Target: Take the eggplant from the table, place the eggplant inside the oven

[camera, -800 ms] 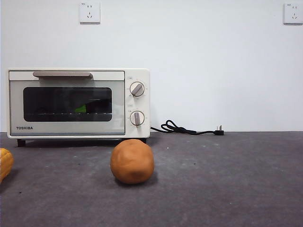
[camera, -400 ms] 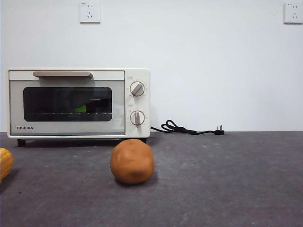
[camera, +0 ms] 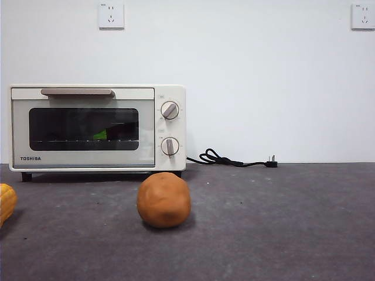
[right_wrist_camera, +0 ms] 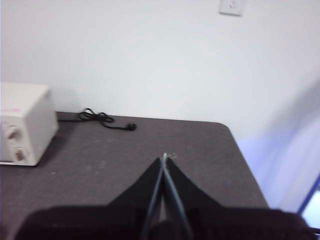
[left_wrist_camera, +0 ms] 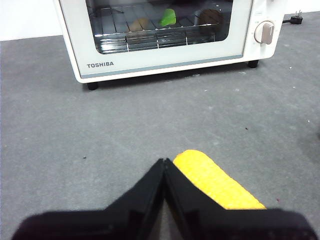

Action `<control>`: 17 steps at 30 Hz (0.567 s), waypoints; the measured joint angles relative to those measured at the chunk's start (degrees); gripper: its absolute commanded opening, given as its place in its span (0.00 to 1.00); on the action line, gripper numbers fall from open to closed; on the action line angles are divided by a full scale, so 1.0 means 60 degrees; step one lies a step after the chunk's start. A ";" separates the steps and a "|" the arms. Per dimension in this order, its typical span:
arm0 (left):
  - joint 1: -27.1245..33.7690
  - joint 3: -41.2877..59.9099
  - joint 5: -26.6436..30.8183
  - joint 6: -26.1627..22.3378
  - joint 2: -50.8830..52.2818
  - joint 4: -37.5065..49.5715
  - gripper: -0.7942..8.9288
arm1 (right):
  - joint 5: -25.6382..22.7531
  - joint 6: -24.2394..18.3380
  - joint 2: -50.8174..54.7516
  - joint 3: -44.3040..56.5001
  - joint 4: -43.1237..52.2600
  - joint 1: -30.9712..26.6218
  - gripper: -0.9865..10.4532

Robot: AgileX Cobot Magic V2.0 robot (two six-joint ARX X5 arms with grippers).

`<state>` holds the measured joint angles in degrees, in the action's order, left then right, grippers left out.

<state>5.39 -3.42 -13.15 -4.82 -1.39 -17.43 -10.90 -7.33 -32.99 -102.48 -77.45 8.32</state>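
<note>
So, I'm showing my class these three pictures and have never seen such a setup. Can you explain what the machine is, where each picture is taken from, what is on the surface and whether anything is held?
This is a two-armed robot at a table. One picture looks level across the table from a low camera; the other two come from cameras on the arms' wrists. The black wedge at the bottom of each wrist picture is that arm's end effector: left, right. Both are closed and hold nothing.

On the table stand a cream oven with its door shut, a brown ball, a yellow ribbed item beside the left end effector, and the oven's unplugged cord. Through the glass, something green lies on the rack, probably the eggplant's stem cap.
</note>
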 measured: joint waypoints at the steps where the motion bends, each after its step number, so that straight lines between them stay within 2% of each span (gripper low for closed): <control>1: 0.0000 0.0000 0.0004 0.0000 0.0000 0.0000 0.08 | 0.0153 0.0000 0.0237 0.0197 0.0011 -0.0066 0.09; 7: 0.0000 0.0000 0.0000 0.0004 0.0004 0.0000 0.08 | 0.0831 -0.0004 0.1657 0.2535 0.1519 -0.0211 0.09; 12: 0.0000 0.0000 0.0000 0.0007 0.0000 0.0000 0.08 | 0.1825 -0.0004 0.2943 0.5497 0.3741 -0.0211 0.09; 17: 0.0000 0.0000 0.0000 0.0025 0.0000 0.0000 0.08 | 0.2069 -0.0007 0.4116 0.8630 0.6371 -0.0211 0.09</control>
<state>5.39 -3.42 -13.15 -4.67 -1.39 -17.43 1.52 -7.38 -8.29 -50.70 -39.22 7.05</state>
